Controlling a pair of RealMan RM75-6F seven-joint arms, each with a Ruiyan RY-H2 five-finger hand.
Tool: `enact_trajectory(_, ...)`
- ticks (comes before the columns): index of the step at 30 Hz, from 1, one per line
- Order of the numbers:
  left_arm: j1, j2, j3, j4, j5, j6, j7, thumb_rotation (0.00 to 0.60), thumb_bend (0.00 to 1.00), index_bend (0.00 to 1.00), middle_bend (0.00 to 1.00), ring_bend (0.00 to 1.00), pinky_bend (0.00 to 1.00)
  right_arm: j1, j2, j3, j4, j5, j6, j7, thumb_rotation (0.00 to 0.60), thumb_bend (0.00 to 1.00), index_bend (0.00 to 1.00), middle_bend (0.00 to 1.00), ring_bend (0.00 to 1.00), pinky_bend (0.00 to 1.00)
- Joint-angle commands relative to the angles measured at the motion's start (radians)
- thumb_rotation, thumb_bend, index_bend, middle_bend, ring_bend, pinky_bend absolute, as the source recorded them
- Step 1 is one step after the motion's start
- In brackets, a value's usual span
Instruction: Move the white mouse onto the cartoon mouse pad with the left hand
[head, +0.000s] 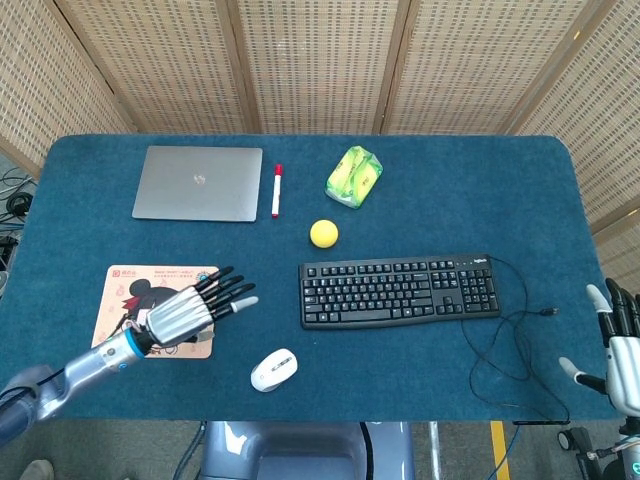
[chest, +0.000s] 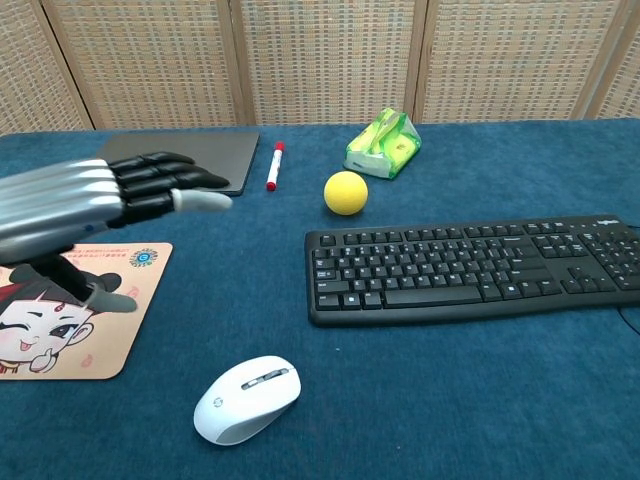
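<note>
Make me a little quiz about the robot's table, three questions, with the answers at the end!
1. True or false: the left robot hand holds the mouse.
2. What round thing lies between the keyboard and the tissue pack?
3. The marker lies beside: A) the laptop B) the mouse pad C) the cable

Key: 1. False, it hovers open over the mouse pad. 2. The yellow ball. 3. A.

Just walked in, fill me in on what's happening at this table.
The left robot hand hovers open above the cartoon mouse pad, fingers pointing toward the keyboard. The white mouse lies untouched on the blue table, near its front edge, not yet on the pad. The right robot hand is open at the table's edge.
</note>
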Motion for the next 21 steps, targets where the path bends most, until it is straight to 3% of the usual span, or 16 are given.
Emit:
enact_trajectory(1,-0.044,-0.037,0.036,0.039,0.029,0.008,0.0,0.6,0.0,0.0,0.0,0.0,0.0,0.002,0.001,0.001,0.002,0.004,-0.004,0.005,0.6,0.05,0.04,0.0,0.0,0.0)
enact_trajectory(21,-0.188,-0.094,0.182,0.017,0.081,-0.07,0.159,0.6,0.0,0.0,0.0,0.0,0.0,0.005,0.009,0.004,0.012,0.022,-0.01,0.038,0.6,0.05,0.04,0.0,0.0,0.0)
